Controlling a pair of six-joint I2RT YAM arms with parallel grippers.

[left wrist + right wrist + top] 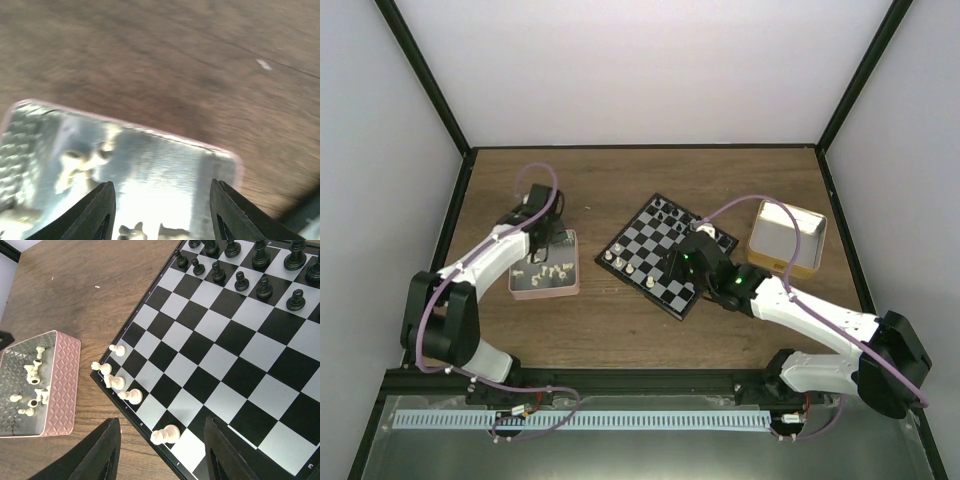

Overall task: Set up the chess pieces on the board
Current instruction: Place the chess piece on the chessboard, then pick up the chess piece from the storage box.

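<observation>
The board (655,262) lies tilted mid-table; it fills the right wrist view (235,355). Black pieces (240,260) stand along its far edge. Several cream-white pieces (122,385) stand along its left edge, one (166,434) below and beyond my right fingers. My right gripper (162,450) is open and empty above that edge; in the top view it (685,262) hovers over the board. More white pieces (548,268) lie in the pink tray (572,262). My left gripper (162,212) is open and empty over the tray (220,152), white pieces (150,232) below it.
A tan box with a silvery inside (787,238) stands right of the board. Black frame posts and white walls enclose the wooden table (620,180). The pink tray also shows at the left in the right wrist view (65,385).
</observation>
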